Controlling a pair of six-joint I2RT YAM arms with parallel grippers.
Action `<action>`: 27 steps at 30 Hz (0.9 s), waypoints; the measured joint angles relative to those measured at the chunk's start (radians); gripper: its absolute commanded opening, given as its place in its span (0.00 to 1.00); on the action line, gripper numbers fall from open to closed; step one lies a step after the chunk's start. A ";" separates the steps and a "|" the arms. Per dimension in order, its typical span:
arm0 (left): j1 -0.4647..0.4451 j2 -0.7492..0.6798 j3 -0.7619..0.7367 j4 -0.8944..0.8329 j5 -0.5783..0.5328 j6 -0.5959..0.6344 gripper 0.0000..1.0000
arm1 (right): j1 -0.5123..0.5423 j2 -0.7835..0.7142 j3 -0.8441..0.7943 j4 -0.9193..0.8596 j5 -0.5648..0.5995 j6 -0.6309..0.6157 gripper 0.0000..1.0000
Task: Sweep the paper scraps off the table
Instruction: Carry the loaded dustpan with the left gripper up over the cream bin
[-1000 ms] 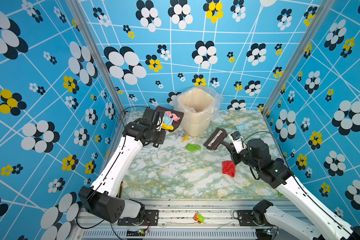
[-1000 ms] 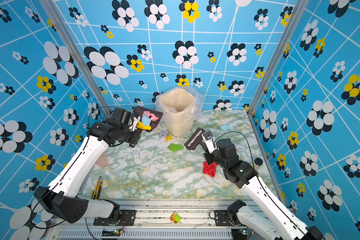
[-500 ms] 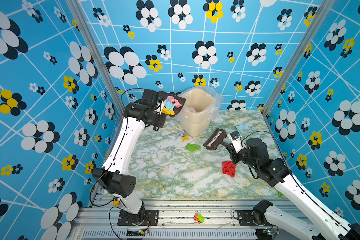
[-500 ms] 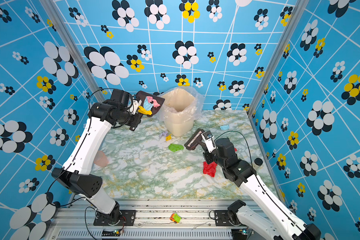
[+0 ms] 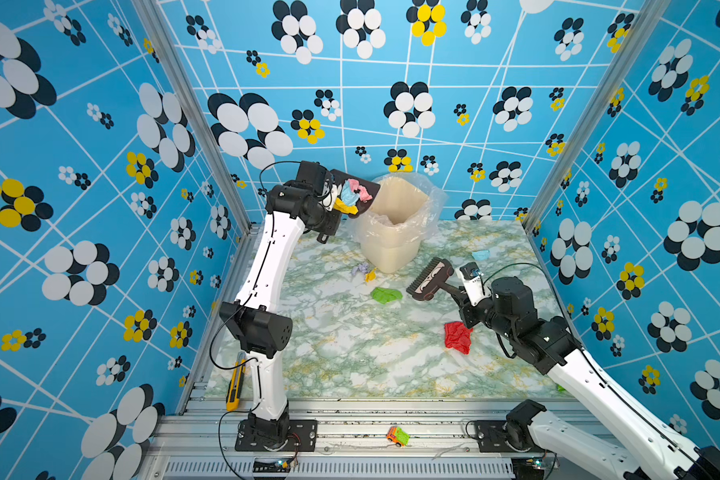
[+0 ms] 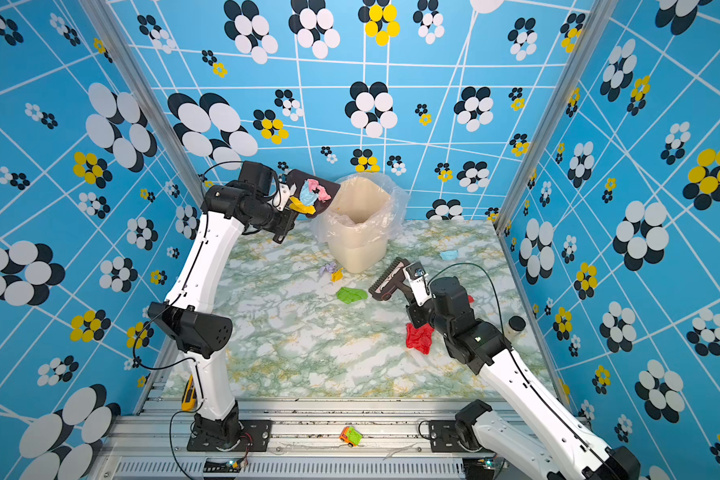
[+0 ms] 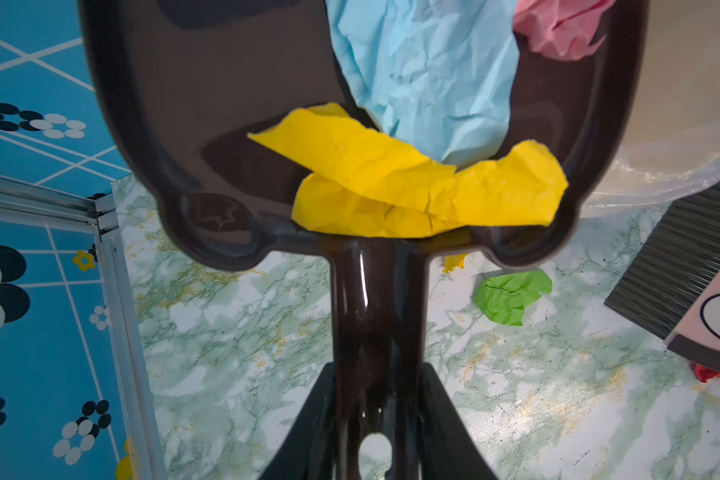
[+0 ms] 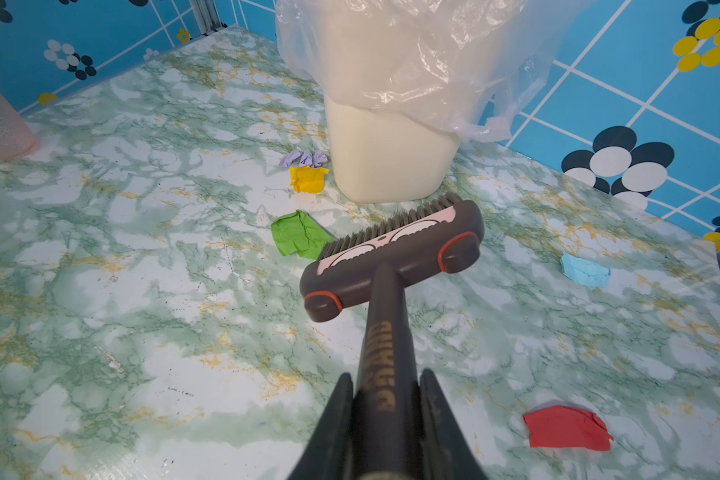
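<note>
Right wrist | brush handle (image 8: 385, 345) — embossed lettering, unreadable | right claw (image 8: 385, 384) clamps it

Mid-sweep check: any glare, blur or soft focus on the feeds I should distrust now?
Left wrist view: the glossy dustpan shows streak glare on its handle, and the left gripper is soft. Right wrist view: the right gripper and the near end of the brush are out of focus, while the table and green scrap are sharp. Both top views: even light, no blur.

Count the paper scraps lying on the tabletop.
7: lavender and yellow beside the bin, green by the brush, light blue right of the bin, two red by the right arm, another green nearest the front. The bin may hide more.
</note>
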 measured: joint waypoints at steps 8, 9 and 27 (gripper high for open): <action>0.000 0.020 0.027 0.011 0.003 -0.004 0.00 | 0.000 -0.015 -0.009 0.002 0.000 0.019 0.00; 0.000 0.020 0.027 0.018 0.003 -0.004 0.00 | 0.000 -0.017 -0.009 0.002 0.000 0.020 0.00; -0.042 0.070 0.034 0.159 -0.050 -0.025 0.00 | 0.000 -0.084 -0.076 0.019 0.004 0.072 0.00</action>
